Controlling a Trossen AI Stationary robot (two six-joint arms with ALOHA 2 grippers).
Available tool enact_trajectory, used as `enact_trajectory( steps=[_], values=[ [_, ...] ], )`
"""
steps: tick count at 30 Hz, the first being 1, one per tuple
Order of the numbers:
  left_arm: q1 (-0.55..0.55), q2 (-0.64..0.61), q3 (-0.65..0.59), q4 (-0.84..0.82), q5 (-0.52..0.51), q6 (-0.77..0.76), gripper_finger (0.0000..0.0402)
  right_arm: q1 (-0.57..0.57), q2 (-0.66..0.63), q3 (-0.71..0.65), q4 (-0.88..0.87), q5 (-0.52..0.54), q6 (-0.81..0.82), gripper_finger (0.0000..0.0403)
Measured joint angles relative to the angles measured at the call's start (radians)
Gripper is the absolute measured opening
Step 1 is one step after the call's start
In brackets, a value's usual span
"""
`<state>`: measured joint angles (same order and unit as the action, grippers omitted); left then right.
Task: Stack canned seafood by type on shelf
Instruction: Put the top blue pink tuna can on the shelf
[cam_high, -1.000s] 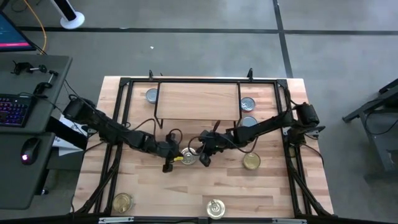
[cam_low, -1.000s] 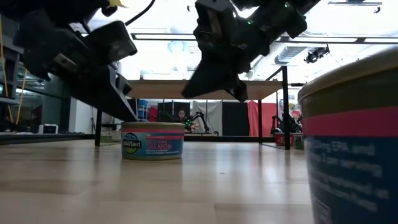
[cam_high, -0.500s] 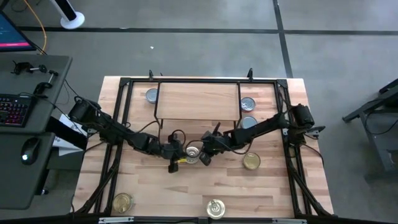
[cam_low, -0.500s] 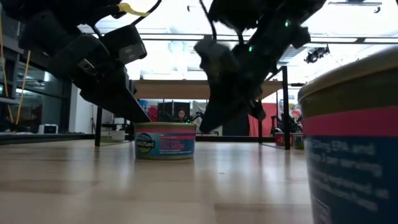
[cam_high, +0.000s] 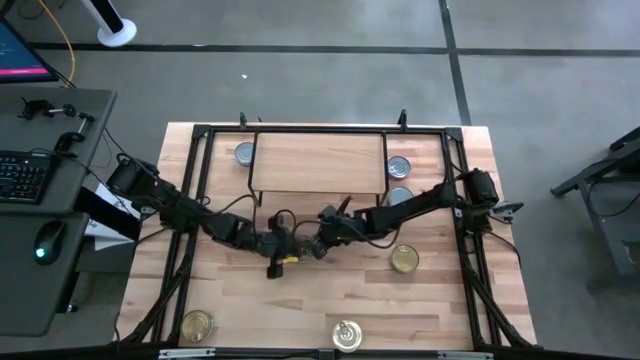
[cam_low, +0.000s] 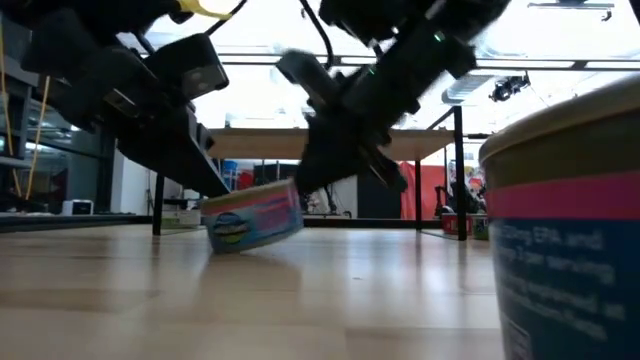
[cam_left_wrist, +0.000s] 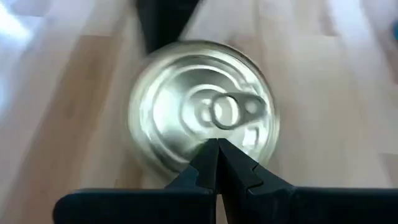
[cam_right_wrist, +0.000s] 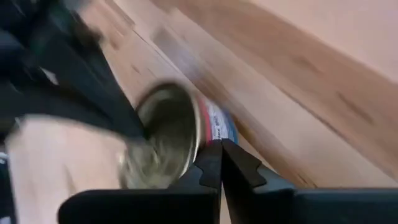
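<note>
Silver-topped tin (cam_low: 252, 217): was flat on the surface (cam_high: 300, 300) a second before; now tipped, one edge raised, in front of the shelf (cam_high: 318, 160).
Left pincer (cam_high: 283, 250): fingers pressed together, tip against the tin's lid; had pushed in from its side.
Right pincer (cam_high: 322, 243): likewise pressed together, bearing on the opposite rim; had closed in on the tin.
Hold: none; tin wedged between two shut tips, not pinched.
Task meaning: judged no nearer stacking; tin could roll or flip.

Tilted tin (cam_low: 252, 216) on table (cam_low: 300, 290) between two dark end effectors, big tin (cam_low: 565, 230) foreground.
</note>
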<state>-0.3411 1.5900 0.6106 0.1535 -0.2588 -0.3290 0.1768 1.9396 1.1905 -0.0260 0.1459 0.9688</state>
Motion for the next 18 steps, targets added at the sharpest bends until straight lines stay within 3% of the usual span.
enact_trajectory(
  steps=[7,12,18],
  values=[
    [-0.007,-0.003,-0.003,-0.021,-0.03,-0.009,0.0,0.007,-0.004,0.153,-0.075,-0.065,-0.085,0.0],
    [-0.007,-0.013,-0.008,-0.061,0.001,-0.034,0.0,-0.01,-0.004,0.257,-0.224,-0.041,-0.163,0.0],
    [-0.006,-0.246,-0.006,-0.376,0.028,-0.048,0.0,-0.013,-0.006,0.42,-0.332,-0.008,-0.201,0.0]
  ],
)
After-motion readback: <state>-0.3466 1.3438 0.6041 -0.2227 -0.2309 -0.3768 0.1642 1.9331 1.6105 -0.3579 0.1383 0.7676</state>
